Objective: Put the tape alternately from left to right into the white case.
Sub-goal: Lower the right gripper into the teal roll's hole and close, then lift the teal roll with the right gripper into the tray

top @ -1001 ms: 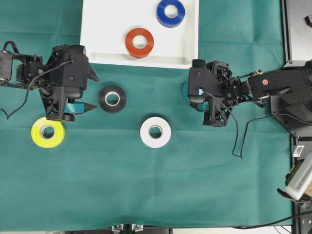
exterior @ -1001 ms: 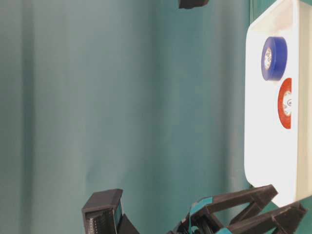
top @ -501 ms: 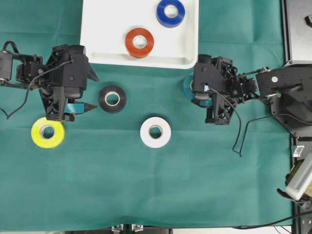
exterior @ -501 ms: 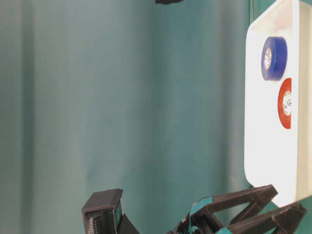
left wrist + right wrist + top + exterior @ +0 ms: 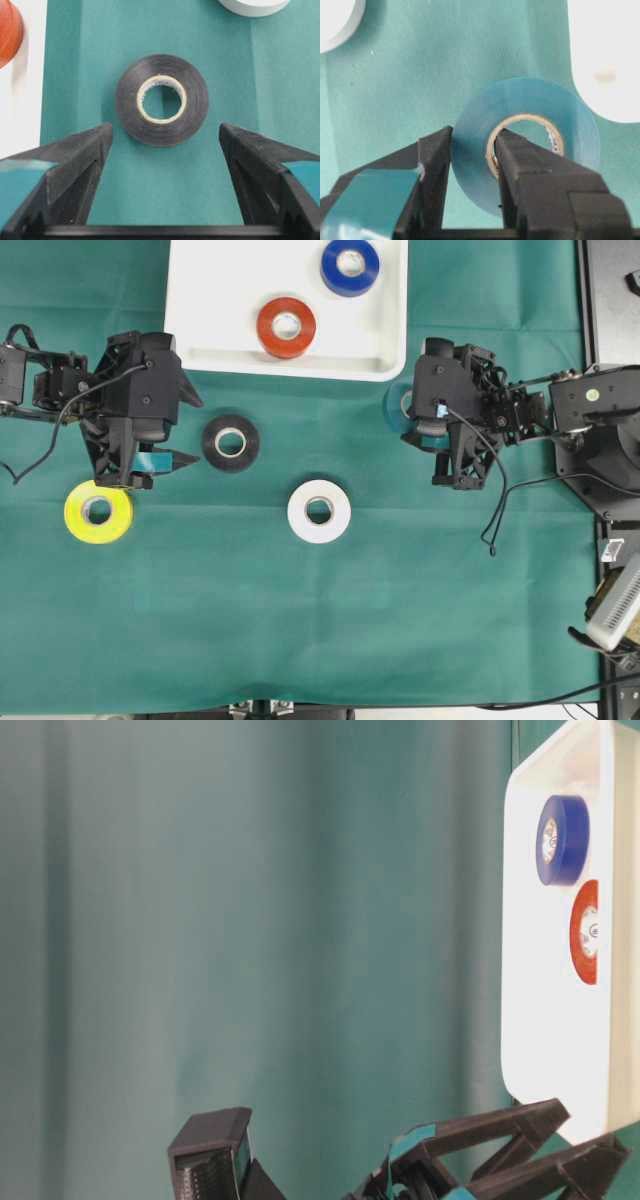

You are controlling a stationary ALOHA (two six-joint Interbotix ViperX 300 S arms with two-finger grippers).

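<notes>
Our right gripper (image 5: 472,165) is pinching the teal tape roll (image 5: 530,145), one finger inside the core and the other against the outer wall. Over the last second it has drawn back toward our right side of the table, carrying the roll with it: in the overhead view the roll (image 5: 397,406) now peeks out just below the near right corner of the white case (image 5: 200,300), where before the gripper sat further toward the middle. We judge this to be the lift before the swing over the rim, so the third roll is in hand but not yet placed.

Inside the case the red roll (image 5: 286,327) and the blue roll (image 5: 350,265) already lie flat.

Our left gripper (image 5: 165,150) has not stirred. Its fingers hang open above the table, pointing toward the black roll (image 5: 162,99) without touching it, ready for its turn once the teal one is down.

The white roll (image 5: 319,511) and the yellow roll (image 5: 98,511) wait on the green table (image 5: 300,620), well apart from each other.
</notes>
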